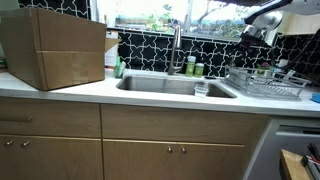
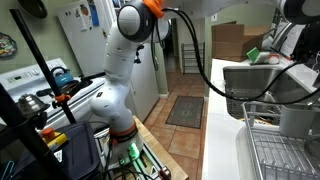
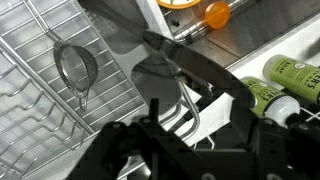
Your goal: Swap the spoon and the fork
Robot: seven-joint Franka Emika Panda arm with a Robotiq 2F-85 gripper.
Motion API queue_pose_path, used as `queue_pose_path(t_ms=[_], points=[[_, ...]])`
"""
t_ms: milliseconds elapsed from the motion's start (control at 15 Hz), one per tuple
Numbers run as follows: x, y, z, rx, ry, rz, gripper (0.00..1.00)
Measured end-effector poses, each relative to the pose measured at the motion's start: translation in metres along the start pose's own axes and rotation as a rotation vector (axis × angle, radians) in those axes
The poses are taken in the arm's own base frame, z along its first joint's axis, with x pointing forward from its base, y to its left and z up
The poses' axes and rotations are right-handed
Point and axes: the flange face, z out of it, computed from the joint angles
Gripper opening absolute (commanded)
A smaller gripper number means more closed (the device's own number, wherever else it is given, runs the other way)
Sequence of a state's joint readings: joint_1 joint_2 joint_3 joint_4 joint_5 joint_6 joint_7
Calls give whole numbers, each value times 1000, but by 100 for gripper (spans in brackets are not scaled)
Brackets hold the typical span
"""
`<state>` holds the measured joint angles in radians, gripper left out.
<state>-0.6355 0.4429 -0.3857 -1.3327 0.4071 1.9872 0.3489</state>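
My gripper (image 3: 198, 120) hangs over the wire dish rack (image 3: 40, 100), and its two dark fingers stand apart, so it is open and holds nothing. Between the fingers lie shiny bent pieces of metal (image 3: 190, 112) on something white. I cannot tell what they belong to. A large dark utensil (image 3: 190, 62) crosses the wrist view just above the fingers. In an exterior view the gripper (image 1: 257, 32) is high above the dish rack (image 1: 262, 84) at the counter's right end.
A small mesh strainer (image 3: 72, 65) lies in the rack. Green bottles (image 3: 290, 78) stand beside it and an orange ball (image 3: 216, 12) lies further off. A cardboard box (image 1: 55, 48), sink (image 1: 165, 84), faucet (image 1: 177, 50) and glass (image 1: 201, 88) are on the counter.
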Motion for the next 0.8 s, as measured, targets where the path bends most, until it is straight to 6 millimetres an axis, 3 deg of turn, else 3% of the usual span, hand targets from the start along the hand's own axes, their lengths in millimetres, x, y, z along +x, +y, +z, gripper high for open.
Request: queue_pose_path(t_ms=[200,267,400,533,600,667,800], points=[[4,-3,10,-11,-26,-2,46],[5,-4,13,-13,-33,-3,35],[7,-6,17,-15,-45,-7,37],[9,-8,20,-15,-55,-12,27],[9,-10,20,-15,-62,-14,16],[10,-10,21,-15,-70,-16,17],[10,-11,23,-18,-86,-20,3]])
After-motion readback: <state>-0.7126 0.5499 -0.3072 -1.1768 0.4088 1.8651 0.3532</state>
